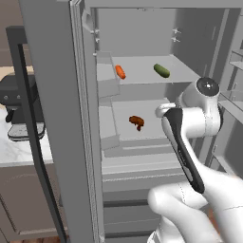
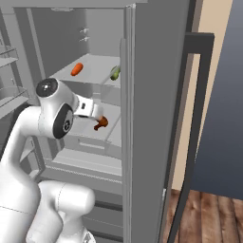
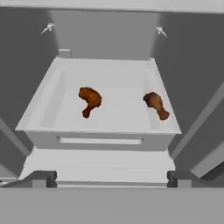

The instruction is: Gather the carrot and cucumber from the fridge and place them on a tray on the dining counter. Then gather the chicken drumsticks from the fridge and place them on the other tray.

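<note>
Two drumsticks (image 3: pixel 90 100) (image 3: pixel 155 104) lay apart in a fridge drawer (image 3: pixel 43 114), one shelf below the carrot (image 1: pixel 120 71) and cucumber (image 1: pixel 161 70). Gripper (image 3: pixel 112 178) hung released and empty before the drawer, facing in, though the vegetables probably came first.

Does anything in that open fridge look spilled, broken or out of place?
Nothing stands out. The carrot and cucumber lie apart on the upper shelf; two chicken drumsticks lie apart, bare, in the white drawer below. No spills or damage.
</note>
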You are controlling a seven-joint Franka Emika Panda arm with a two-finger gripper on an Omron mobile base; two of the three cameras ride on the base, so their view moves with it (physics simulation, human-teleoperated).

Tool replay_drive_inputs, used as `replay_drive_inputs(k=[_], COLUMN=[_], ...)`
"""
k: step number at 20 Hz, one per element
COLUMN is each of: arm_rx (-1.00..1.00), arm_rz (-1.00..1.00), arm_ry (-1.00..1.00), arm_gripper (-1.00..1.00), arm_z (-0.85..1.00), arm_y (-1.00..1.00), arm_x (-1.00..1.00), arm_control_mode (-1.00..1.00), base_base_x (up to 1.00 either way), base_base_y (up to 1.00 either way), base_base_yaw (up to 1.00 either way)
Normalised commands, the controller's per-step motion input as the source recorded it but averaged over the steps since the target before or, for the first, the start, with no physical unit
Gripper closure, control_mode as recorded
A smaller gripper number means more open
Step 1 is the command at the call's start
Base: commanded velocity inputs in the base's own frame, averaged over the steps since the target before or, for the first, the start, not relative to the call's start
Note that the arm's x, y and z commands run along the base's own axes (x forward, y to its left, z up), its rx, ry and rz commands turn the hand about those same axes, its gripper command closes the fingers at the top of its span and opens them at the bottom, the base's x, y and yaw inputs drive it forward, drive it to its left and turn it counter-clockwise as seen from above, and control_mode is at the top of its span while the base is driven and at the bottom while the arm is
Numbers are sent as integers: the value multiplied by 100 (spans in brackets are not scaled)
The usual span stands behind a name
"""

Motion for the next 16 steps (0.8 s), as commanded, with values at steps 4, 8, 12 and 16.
replay_drive_inputs(k=[4, 8, 12, 16], arm_rx=[3, 0, 0, 0], arm_rz=[13, 11, 13, 15], arm_ry=[0, 0, -2, -9], arm_gripper=[-100, -100, -100, -100], arm_z=[49, 71, 54, 34], arm_y=[5, 20, 27, 32], arm_x=[10, 12, 8, 6], arm_control_mode=[-100, -100, -100, -100], base_base_x=[0, 0, 0, 0], base_base_y=[0, 0, 0, 0], base_base_yaw=[0, 0, 0, 0])
